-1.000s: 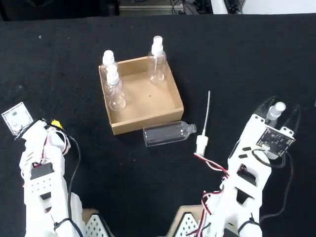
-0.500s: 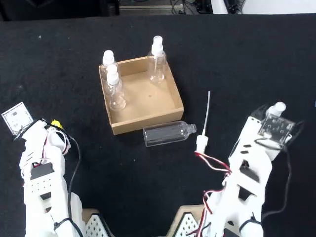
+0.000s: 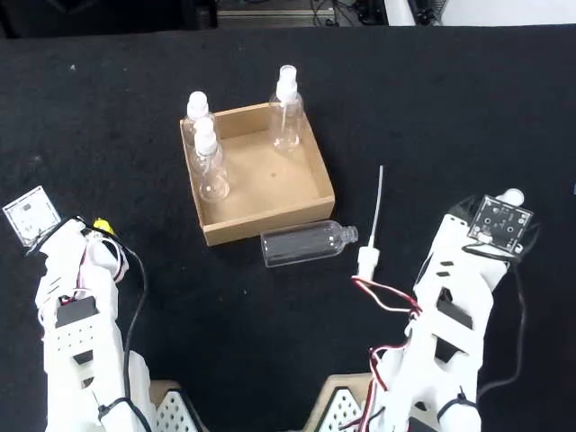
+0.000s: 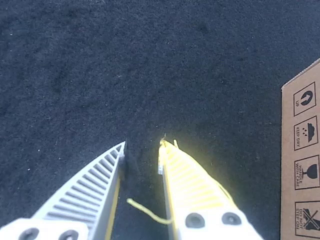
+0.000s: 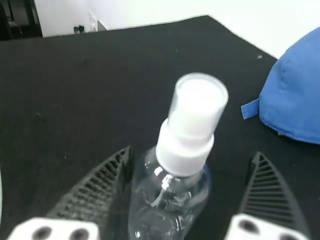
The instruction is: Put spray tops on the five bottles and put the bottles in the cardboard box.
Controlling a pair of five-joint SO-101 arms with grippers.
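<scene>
Standing in cardboard box (image 3: 270,219): three capped bottles (image 3: 209,160).

The high camera looks straight down on the table (image 3: 450,99), robot side at 6 o'clock. Both wrist cameras sit close and low — left shares the cardboard box (image 4: 302,150) at 11 o'clock, right the capped bottle (image 5: 185,165) at 3 o'clock.

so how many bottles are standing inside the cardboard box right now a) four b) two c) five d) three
d: two capped bottles stand by one wall of the cardboard box and a third bottle at its far corner; the uncapped bottle lies outside.
</scene>
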